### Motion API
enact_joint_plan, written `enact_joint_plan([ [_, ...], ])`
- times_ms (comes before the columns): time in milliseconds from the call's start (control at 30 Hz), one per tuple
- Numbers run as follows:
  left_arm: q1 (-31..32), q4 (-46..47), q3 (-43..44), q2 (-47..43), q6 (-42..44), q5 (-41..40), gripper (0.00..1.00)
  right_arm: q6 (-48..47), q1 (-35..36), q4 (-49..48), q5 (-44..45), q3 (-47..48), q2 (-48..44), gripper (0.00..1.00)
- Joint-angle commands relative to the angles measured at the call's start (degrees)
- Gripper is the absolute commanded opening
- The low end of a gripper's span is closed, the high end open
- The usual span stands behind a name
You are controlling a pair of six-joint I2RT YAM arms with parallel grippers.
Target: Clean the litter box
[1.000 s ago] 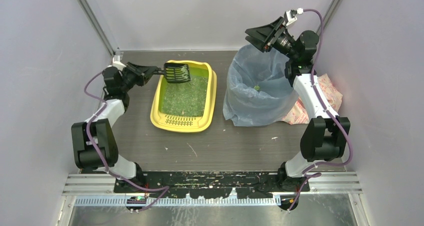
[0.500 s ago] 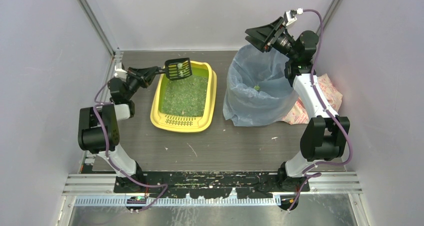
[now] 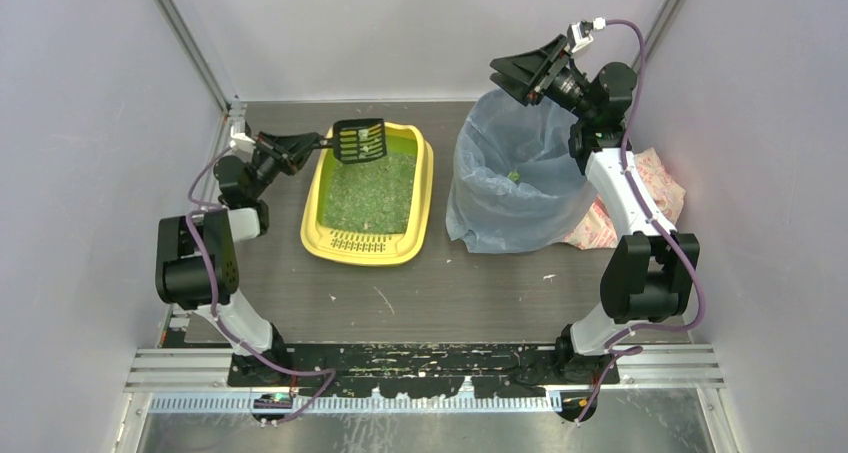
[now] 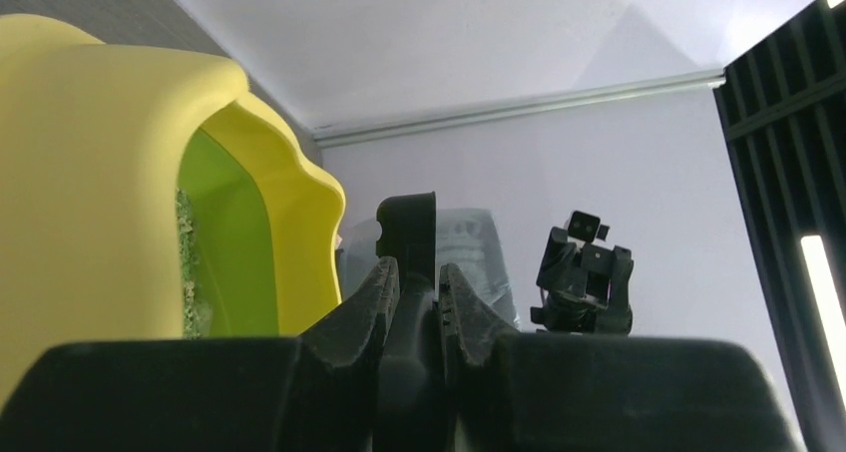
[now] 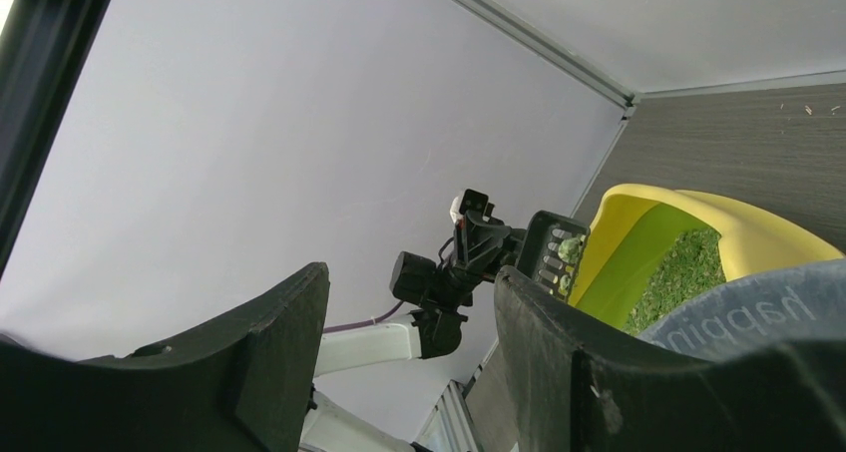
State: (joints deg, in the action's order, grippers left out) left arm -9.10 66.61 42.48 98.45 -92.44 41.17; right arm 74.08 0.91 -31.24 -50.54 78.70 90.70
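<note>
Left gripper [image 3: 316,145] clamped on black scoop [image 3: 360,141], handle mostly buried between fingers [image 4: 364,302]; green bits on it, hard to make out. Right gripper [image 3: 517,73] spread wide over blue-bagged bin [image 3: 500,213]. Yellow litter box [image 3: 345,241] left of bin, green litter inside, grate nearest.

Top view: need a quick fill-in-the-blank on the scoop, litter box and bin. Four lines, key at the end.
1. The left jaws are shut on the ___ of the scoop.
2. The grate lies at the ___ end of the litter box, toward the arm bases.
3. The right jaws stand ___ and empty above the bin.
4. The litter is ___ in colour.
Missing words: handle; near; open; green.
</note>
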Motion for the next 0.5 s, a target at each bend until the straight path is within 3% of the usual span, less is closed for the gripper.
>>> enact_joint_plan([
  [0,0.2,-1.3,4.9,-5.3,6.1,4.7,0.0,0.3,-0.1,-3.3,-0.6,0.3,-0.6,0.67],
  [200,0.3,5.3,7.0,-2.6,3.3,7.6,0.0,0.8,-0.1,-3.9,-0.5,0.4,0.1,0.66],
  [467,0.3,3.2,8.4,-4.1,5.9,8.7,0.0,1.1,-0.1,-4.2,-0.6,0.4,0.2,0.66],
])
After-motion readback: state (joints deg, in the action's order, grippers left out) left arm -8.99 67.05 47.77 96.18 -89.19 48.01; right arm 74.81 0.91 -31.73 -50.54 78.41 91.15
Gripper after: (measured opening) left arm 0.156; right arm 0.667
